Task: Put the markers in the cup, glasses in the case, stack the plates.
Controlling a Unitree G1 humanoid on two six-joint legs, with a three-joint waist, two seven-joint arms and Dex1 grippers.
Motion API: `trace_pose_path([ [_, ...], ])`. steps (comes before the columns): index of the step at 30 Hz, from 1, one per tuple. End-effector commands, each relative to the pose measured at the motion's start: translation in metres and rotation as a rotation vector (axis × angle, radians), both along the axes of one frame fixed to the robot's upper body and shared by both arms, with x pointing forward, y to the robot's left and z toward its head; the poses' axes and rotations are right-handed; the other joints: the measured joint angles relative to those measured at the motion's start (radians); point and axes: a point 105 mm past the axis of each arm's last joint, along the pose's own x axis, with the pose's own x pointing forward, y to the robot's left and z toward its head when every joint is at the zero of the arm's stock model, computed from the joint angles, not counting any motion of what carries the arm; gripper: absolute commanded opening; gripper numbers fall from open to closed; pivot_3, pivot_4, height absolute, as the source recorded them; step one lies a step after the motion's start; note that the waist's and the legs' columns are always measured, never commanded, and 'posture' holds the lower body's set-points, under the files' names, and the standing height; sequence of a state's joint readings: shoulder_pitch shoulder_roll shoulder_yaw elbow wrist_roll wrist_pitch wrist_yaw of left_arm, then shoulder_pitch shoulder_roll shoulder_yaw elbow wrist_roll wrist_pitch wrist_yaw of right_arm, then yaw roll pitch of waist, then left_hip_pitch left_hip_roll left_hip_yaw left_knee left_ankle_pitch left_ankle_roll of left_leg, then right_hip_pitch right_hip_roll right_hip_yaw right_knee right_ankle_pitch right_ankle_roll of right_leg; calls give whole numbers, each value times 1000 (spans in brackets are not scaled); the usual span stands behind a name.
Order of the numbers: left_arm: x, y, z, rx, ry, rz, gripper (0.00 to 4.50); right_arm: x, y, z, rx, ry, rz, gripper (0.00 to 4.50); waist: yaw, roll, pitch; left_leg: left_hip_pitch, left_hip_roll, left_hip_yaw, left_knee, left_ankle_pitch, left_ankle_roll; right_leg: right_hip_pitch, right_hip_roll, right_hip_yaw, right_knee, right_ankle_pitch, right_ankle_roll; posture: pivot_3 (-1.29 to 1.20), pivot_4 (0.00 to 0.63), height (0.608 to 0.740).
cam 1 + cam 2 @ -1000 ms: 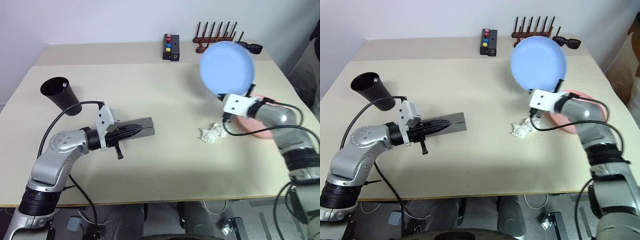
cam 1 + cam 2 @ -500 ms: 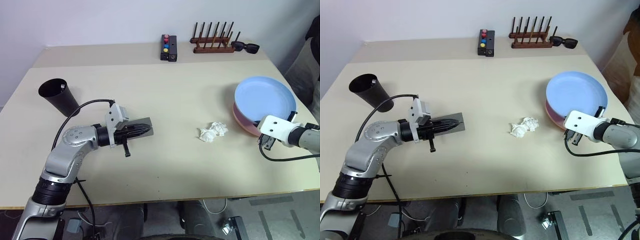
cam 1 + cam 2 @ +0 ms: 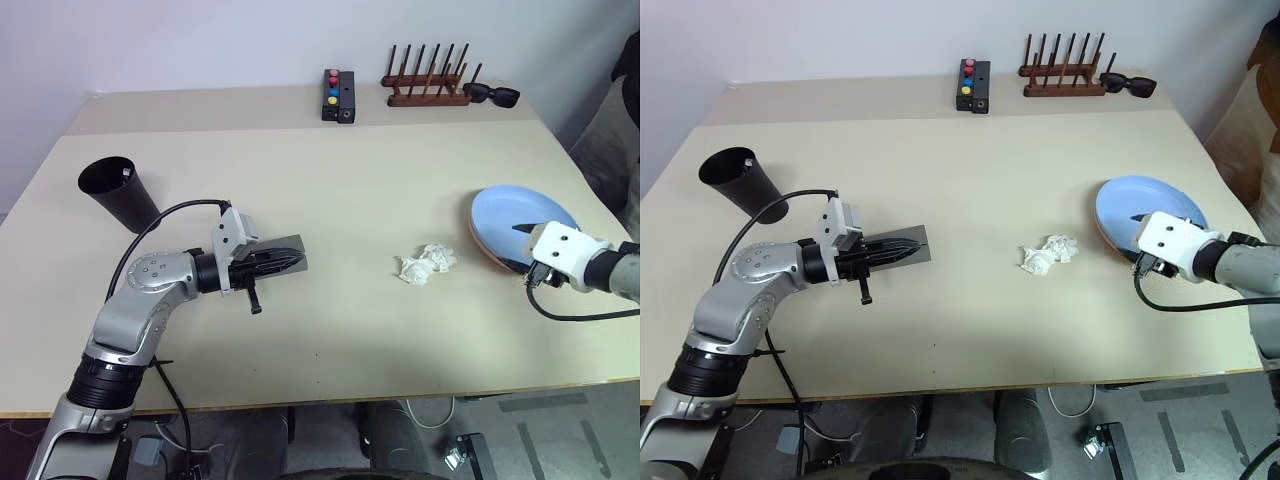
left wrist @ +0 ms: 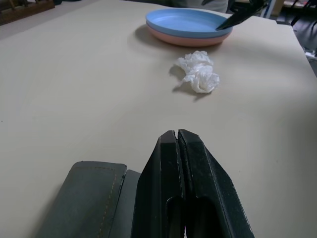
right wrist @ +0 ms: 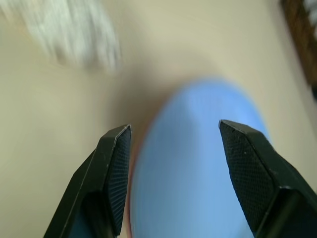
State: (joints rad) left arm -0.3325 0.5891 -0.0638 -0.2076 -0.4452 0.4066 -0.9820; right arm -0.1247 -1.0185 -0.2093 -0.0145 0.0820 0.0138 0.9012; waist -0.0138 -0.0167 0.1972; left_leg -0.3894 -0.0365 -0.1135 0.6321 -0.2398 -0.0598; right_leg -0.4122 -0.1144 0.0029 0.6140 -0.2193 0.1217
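Plates: the light blue plate (image 3: pixel 1145 208) lies flat on the salmon pink plate (image 4: pixel 184 38), just in front of the right gripper (image 5: pixel 173 163); the stack looks done.
Right gripper: released, its fingers spread with the blue rim between them but not gripped.
Handling of plates: I judge them light, stiff and a bit slippery plastic; the thin rim is the place to take hold.
Case: the grey case (image 3: pixel 283 247) lies closed on the desk (image 3: pixel 340 190), directly under and beside the left gripper (image 4: pixel 177 136).
Left gripper: clenched, its fingers pressed together and holding nothing.
Cup: the black cup (image 3: pixel 118 190) stands well apart from the left gripper, at its far side; something thin leans inside its rim, probably the marker.
Other: a crumpled tissue (image 3: pixel 425 264) lies between the two grippers.
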Motion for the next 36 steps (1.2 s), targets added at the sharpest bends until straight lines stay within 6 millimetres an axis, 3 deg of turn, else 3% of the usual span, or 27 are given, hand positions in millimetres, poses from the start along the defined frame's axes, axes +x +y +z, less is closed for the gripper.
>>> trace_pose_path([
  [1, -1, -3, 9, -10, -42, -15, 0, -8, 37, -5, 118, 48, 118, 2845, 1, 0, 0, 0, 0, 0, 0, 0, 0, 0, 0, 0, 0, 0, 0, 0, 150, 734],
  [4, -3, -5, 9, -13, -41, -18, 0, -4, 52, -19, 114, 76, 141, 2845, 1, 0, 0, 0, 0, 0, 0, 0, 0, 0, 0, 0, 0, 0, 0, 0, 150, 734],
  [7, -4, -7, 9, -17, -40, -22, 0, 5, 56, -30, 56, 74, 135, 2845, 1, 0, 0, 0, 0, 0, 0, 0, 0, 0, 0, 0, 0, 0, 0, 0, 150, 734],
  [16, -6, -9, 8, -23, -38, -18, 0, 24, 66, -38, 23, 37, 164, 2845, 0, 0, 0, 0, 0, 0, 0, 0, 0, 0, 0, 0, 0, 0, 0, 0, 150, 734],
  [19, -7, -9, 9, -25, -40, -15, 0, 24, 69, -39, 29, 42, 177, 2015, 0, 0, 0, 0, 0, 0, 0, 0, 0, 0, 0, 0, 0, 0, 0, 0, 150, 734],
  [23, -7, -9, 11, -36, -47, -12, 0, 23, 67, -38, 25, 43, 176, 69, 1, 0, 0, 0, 0, 0, 0, 0, 0, 0, 0, 0, 0, 0, 0, 0, 150, 734],
  [25, -5, -12, 16, -74, -54, -4, 0, 22, 62, -36, 14, 38, 166, 69, 1, 0, 0, 0, 0, 0, 0, 0, 0, 0, 0, 0, 0, 0, 0, 0, 150, 734],
  [30, -11, -23, 22, -123, -44, -52, 0, 27, 53, -9, 44, -65, 102, 69, 1, 0, 0, 0, 0, 0, 0, 0, 0, 0, 0, 0, 0, 0, 0, 0, 150, 734],
  [33, -17, -32, 21, -146, -18, -90, 0, 31, 32, 19, 49, -168, 1, 69, 1, 0, 0, 0, 0, 0, 0, 0, 0, 0, 0, 0, 0, 0, 0, 0, 150, 734],
  [36, -20, -37, 20, -151, -4, -106, 0, 32, 10, 34, 34, -225, -92, 69, 2, 0, 0, 0, 0, 0, 0, 0, 0, 0, 0, 0, 0, 0, 0, 0, 150, 734],
])
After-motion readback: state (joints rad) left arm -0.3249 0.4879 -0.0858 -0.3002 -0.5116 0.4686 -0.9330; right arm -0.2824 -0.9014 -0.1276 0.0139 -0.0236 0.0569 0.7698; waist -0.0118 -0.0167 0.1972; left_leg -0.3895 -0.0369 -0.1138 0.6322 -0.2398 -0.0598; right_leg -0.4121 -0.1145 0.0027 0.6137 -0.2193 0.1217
